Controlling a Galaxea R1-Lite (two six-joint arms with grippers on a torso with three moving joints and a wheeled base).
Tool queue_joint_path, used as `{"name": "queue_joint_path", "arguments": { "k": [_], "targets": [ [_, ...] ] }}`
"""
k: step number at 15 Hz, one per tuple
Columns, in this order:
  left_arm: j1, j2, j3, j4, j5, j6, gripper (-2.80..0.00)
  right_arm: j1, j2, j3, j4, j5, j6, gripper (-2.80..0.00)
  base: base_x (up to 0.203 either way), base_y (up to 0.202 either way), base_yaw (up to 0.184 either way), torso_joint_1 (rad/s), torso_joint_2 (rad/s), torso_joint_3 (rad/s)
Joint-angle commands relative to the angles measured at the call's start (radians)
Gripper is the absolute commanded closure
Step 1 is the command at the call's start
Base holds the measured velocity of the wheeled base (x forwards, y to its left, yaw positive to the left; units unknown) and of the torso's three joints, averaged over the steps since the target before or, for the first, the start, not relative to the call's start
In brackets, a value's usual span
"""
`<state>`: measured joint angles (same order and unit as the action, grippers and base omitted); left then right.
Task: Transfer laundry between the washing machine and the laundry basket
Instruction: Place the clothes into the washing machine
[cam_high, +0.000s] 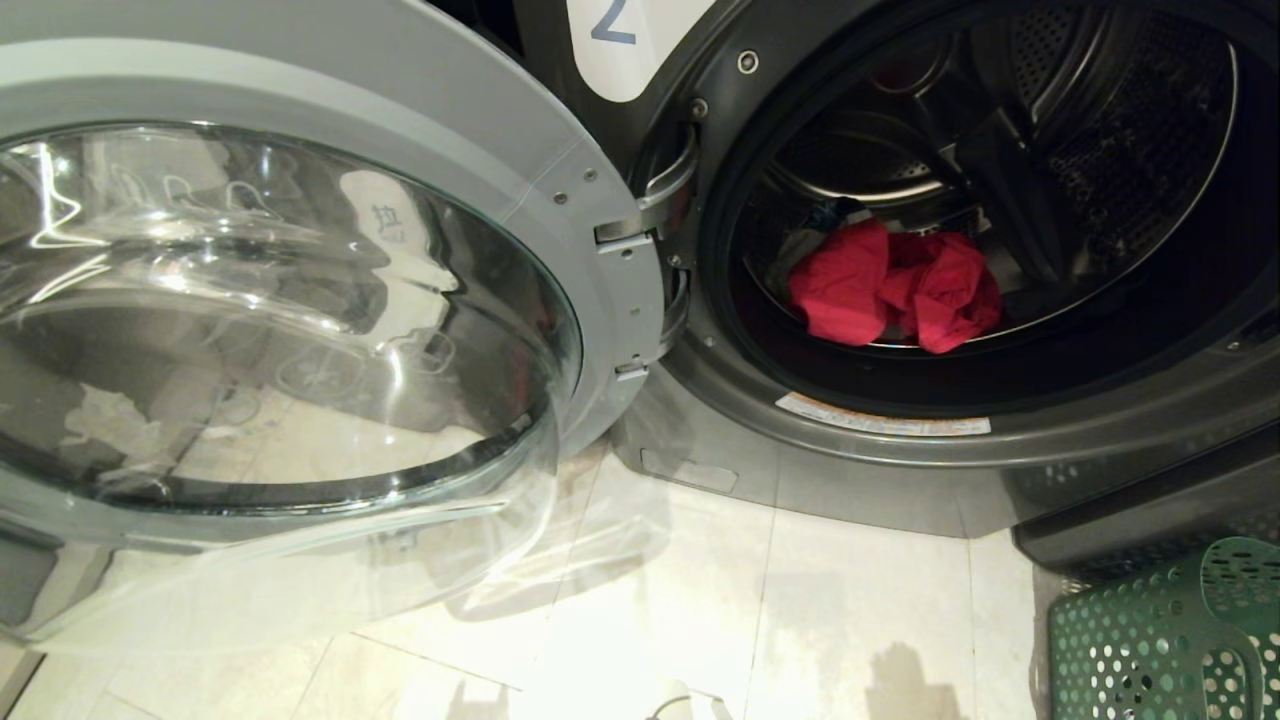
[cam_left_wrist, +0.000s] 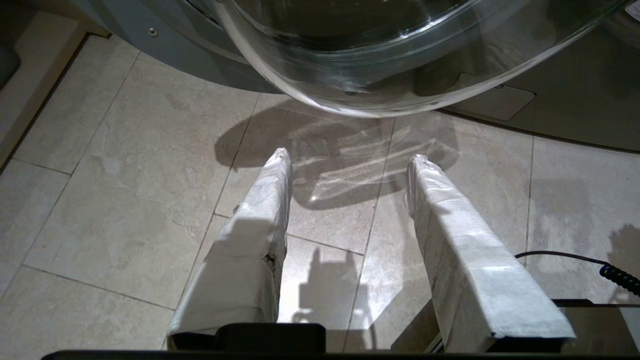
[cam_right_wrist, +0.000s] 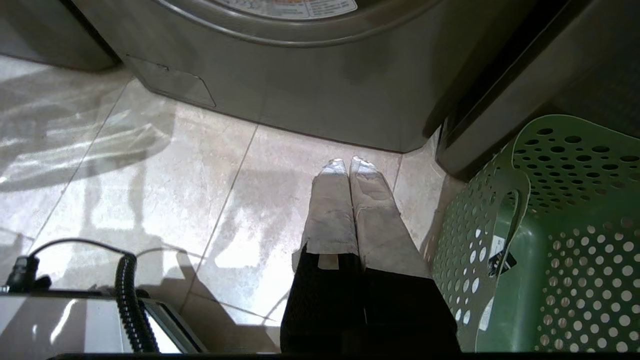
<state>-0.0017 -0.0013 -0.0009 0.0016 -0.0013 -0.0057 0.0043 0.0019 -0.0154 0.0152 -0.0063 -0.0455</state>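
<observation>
Both arms hang low: left fingers (cam_left_wrist: 265, 210) parted and empty, right fingers (cam_right_wrist: 332, 210) pressed together; washing machine (cam_high: 850, 480) label (cam_high: 620, 45) reads 2.

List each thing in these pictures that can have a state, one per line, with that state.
washing machine: door swung wide open.
red-pink laundry: crumpled inside the drum.
laundry basket: upright on the floor.
left gripper: open, empty.
right gripper: shut, empty.

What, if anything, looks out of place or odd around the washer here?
Nothing stands out. The washing machine has its door swung wide, red laundry lies inside the drum, and the laundry basket stands upright on the floor beside it.
</observation>
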Motion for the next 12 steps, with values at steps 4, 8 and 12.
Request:
{"name": "queue_joint_path", "arguments": {
  "k": [4,8,12],
  "targets": [
    [0.000,0.001,0.000,0.000,0.000,0.004,0.00,-0.001,0.077,-0.293,0.134,0.055,-0.143,0.00,0.000,0.000,0.000,0.000,0.00,0.000],
    [0.000,0.001,-0.001,0.000,0.000,0.001,0.00,-0.007,0.462,-0.549,0.218,0.061,-0.130,0.00,0.000,0.000,0.000,0.000,0.00,0.000],
    [0.000,0.001,0.001,0.000,0.000,0.001,0.00,-0.012,0.811,-0.624,0.371,0.031,0.091,0.00,0.000,0.000,0.000,0.000,0.00,0.000]
  ]
}}
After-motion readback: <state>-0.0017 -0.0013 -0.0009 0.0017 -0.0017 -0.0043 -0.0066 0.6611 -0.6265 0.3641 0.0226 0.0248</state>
